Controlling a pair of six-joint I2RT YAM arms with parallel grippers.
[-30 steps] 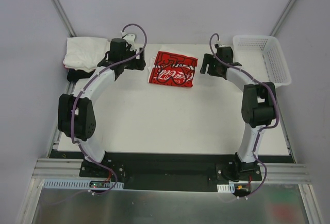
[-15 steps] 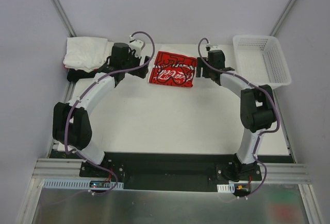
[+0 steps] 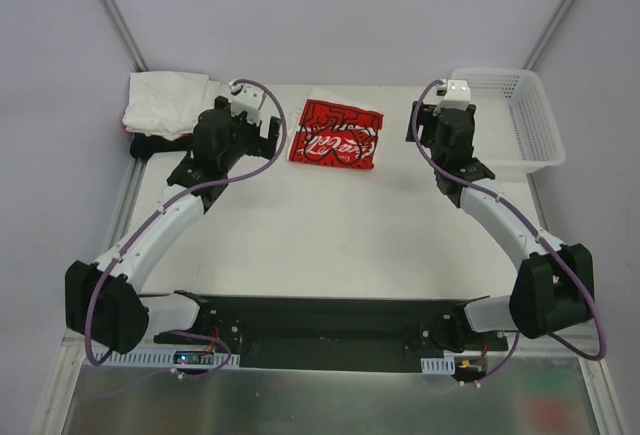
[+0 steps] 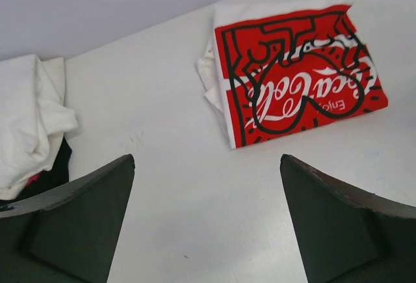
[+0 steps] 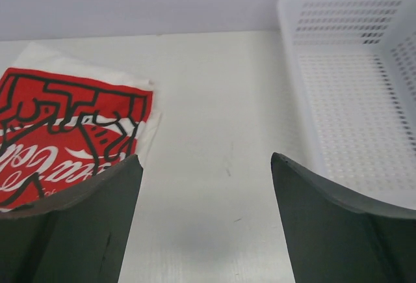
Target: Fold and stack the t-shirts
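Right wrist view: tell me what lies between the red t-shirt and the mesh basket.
Only bare table lies between the red t-shirt and the mesh basket, as the right wrist view shows.

1. We are stretching our left arm (image 3: 160, 225) out high above the table, its elbow (image 3: 100, 307) sitting at 9 o'clock of its base and the forearm running toward 1 o'clock.
2. We are holding our left gripper (image 4: 206, 159) wide open, its two dark fingers (image 4: 71, 224) well apart and empty, pointing toward 12 o'clock.
3. We are reaching our right arm (image 3: 500, 215) out the same way, its elbow (image 3: 552, 292) at 2 o'clock of its base and the forearm running toward 11 o'clock.
4. We are holding our right gripper (image 5: 205, 156) spread wide too, fingers (image 5: 338, 231) apart and gripping nothing, pointing toward 12 o'clock.
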